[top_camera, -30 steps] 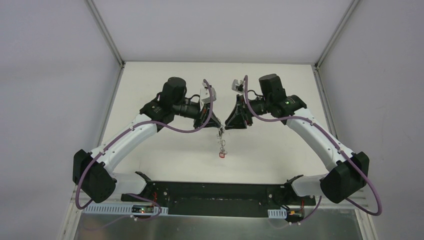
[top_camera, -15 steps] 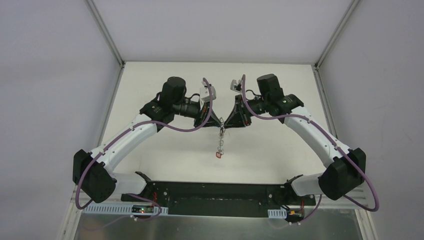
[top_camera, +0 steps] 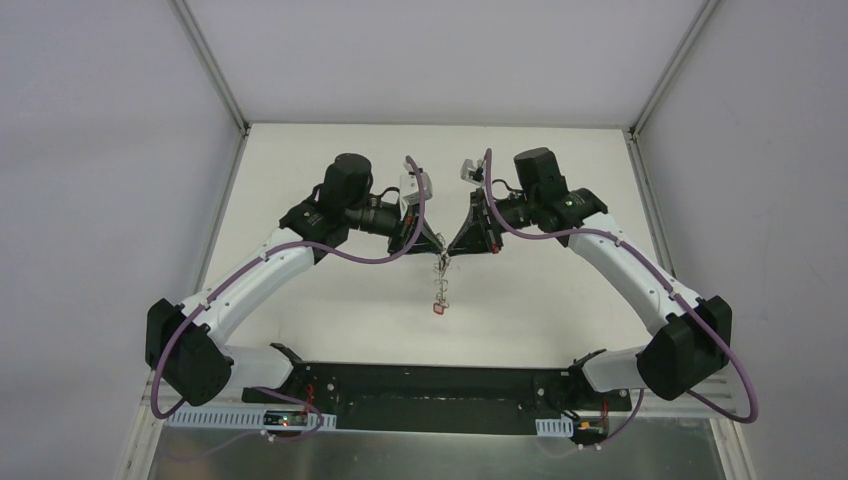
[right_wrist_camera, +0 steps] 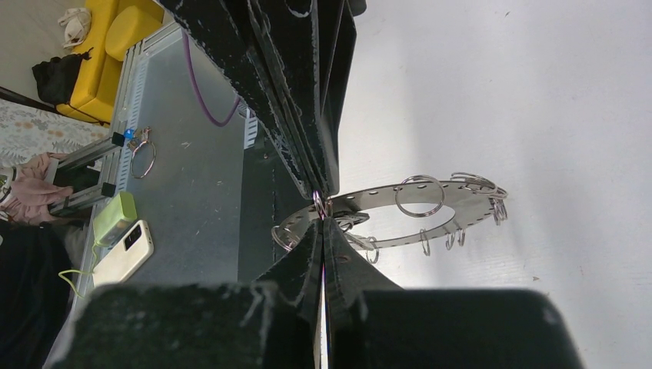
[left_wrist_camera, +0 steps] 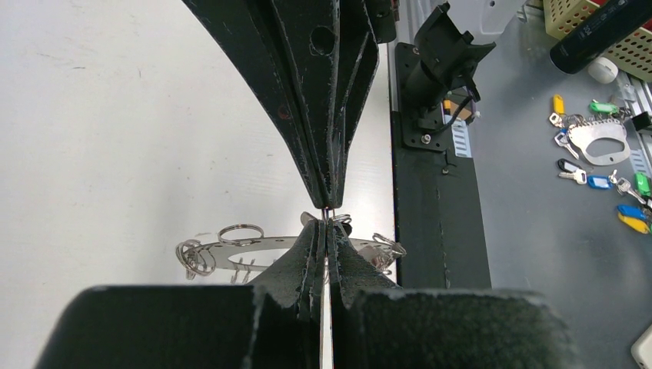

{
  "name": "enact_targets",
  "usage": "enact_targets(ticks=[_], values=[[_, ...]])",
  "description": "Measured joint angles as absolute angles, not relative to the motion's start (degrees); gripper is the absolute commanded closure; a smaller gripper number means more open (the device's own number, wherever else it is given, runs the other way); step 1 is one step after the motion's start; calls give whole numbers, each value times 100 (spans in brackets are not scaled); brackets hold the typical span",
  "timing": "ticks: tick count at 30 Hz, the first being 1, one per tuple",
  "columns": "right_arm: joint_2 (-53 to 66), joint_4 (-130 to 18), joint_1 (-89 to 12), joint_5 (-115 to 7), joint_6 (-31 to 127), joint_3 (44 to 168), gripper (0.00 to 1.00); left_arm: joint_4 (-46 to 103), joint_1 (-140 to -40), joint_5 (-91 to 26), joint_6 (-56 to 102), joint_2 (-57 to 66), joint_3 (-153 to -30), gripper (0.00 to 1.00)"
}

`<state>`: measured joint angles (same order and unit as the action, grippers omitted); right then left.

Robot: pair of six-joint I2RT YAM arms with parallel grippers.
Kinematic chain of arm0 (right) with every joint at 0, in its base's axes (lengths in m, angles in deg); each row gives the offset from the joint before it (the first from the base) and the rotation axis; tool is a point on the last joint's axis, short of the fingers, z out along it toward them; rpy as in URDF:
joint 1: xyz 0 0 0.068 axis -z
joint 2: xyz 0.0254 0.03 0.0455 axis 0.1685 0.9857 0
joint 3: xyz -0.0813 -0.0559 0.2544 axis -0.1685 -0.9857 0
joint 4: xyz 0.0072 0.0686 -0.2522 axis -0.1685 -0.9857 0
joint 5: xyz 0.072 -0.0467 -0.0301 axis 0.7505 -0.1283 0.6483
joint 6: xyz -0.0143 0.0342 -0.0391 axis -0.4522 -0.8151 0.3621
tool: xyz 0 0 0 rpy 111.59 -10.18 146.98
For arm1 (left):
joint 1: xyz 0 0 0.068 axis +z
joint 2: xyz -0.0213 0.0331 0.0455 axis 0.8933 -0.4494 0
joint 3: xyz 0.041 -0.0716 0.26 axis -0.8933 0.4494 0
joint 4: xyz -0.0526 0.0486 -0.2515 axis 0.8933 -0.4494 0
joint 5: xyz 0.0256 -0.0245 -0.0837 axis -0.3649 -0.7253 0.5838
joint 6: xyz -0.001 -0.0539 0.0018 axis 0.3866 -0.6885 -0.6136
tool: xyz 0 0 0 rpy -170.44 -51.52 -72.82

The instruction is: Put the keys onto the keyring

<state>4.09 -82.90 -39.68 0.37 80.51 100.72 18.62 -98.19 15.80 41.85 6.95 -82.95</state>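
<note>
Now the right pincer, having just closed, meets the left pincer tip to tip above the middle of the tabletop, both pinching one wire loop of the raised keyring, seemingly set to prise it open.

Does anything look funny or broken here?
Nothing is broken or spilled. One odd thing: the wide flat grey metal keyring is not lying flat; it hangs edge-on between the left gripper and right gripper, which meet tip to tip at one small wire loop on its rim.
</note>
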Motion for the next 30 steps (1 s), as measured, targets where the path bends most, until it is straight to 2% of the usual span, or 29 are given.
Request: enact_targets(ticks=[30], values=[[453, -7935, -3968, 66, 7776, 9790, 100, 1803, -9812, 1578, 4227, 702, -8293, 100]])
